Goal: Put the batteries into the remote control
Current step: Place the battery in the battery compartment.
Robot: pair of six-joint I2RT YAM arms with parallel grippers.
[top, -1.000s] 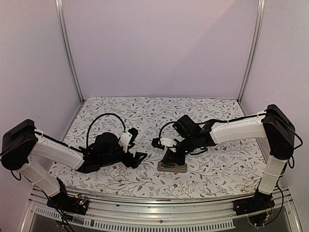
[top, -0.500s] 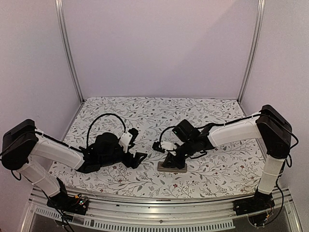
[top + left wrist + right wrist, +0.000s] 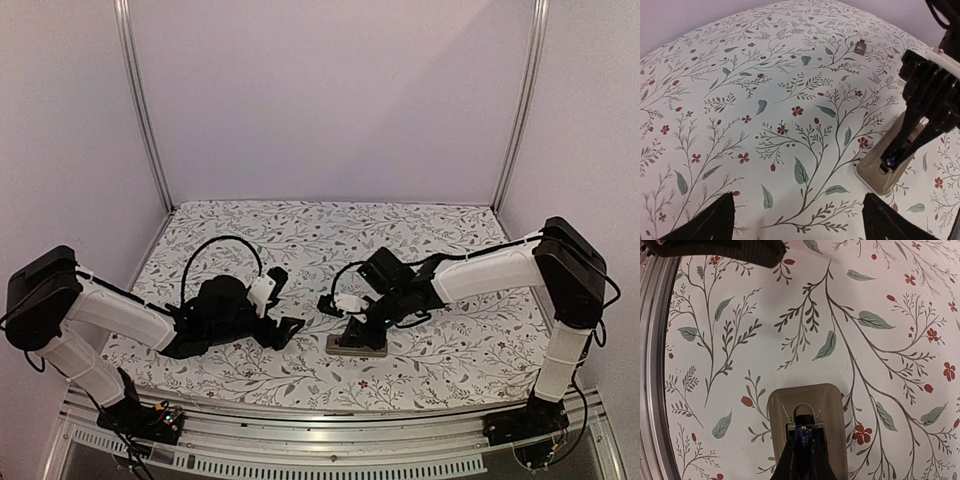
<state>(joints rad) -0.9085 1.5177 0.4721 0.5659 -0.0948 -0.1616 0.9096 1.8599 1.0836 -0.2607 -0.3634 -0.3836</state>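
Observation:
The remote control (image 3: 366,348) lies back up on the flowered cloth, grey-tan, its battery bay uncovered (image 3: 827,402). My right gripper (image 3: 354,329) points down into that bay, shut on a dark blue battery (image 3: 804,439) whose tip sits at the bay's top end. The left wrist view shows the same battery (image 3: 889,159) between the black fingers (image 3: 929,102) above the remote control (image 3: 874,174). My left gripper (image 3: 287,331) hangs above the cloth just left of the remote, open with nothing in it (image 3: 799,222). I see no second battery.
A small grey metal piece (image 3: 860,47) lies on the cloth farther back. The aluminium rail (image 3: 652,365) runs along the table's near edge, close to the remote. White walls and metal posts (image 3: 140,110) close in the back and sides.
My right arm has sunk a little and shifted slightly left, bringing the battery down onto the remote. The left arm has barely moved.

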